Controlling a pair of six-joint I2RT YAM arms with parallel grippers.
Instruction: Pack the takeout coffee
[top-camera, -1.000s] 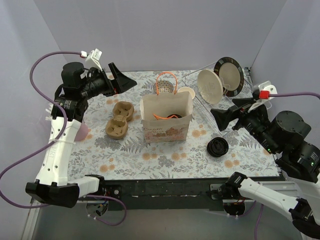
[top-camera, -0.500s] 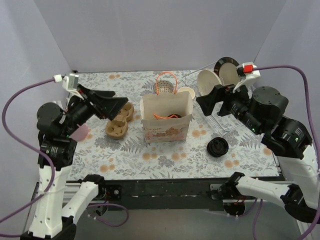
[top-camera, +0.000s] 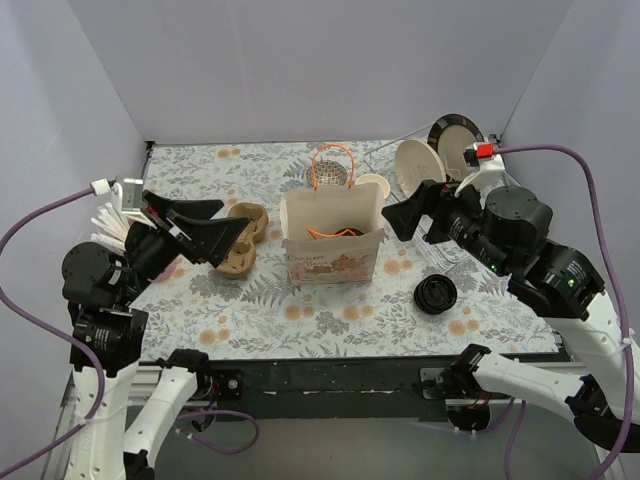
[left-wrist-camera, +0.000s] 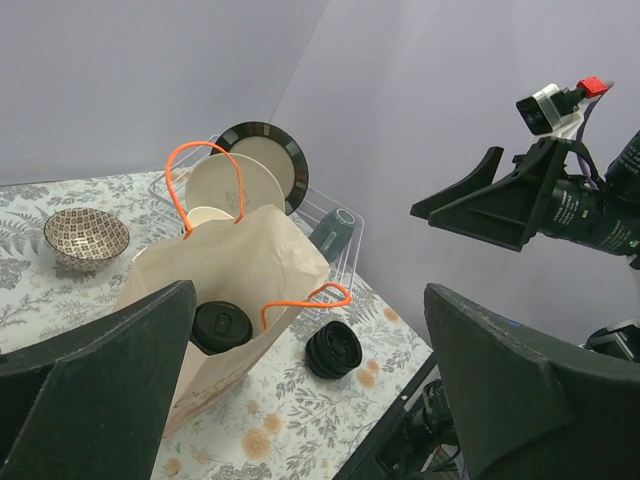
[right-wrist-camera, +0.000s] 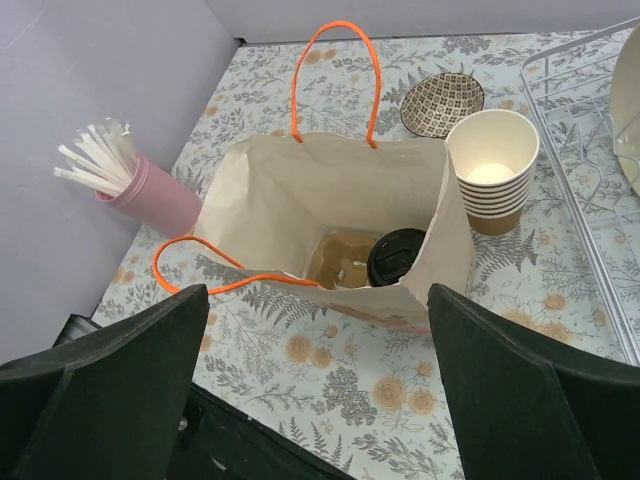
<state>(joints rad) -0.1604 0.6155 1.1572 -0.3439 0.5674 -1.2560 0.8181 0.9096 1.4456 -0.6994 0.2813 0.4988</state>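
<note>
The takeout coffee stands inside the open brown paper bag. Its black lid shows in the right wrist view and in the left wrist view. The bag stands upright with orange handles. My left gripper is open and empty, raised to the left of the bag and pointing at it. My right gripper is open and empty, raised to the right of the bag. Both wrist views look out between wide-apart fingers, from the left gripper and from the right gripper.
Loose black lids lie right of the bag. A stack of lidless cups and a patterned bowl stand behind it. Cardboard cup carriers lie left. A pink straw holder is far left. A dish rack with plates is back right.
My left arm has pulled back a little and risen. My right gripper has come down and moved toward the bag's right side. The bag stayed put.
</note>
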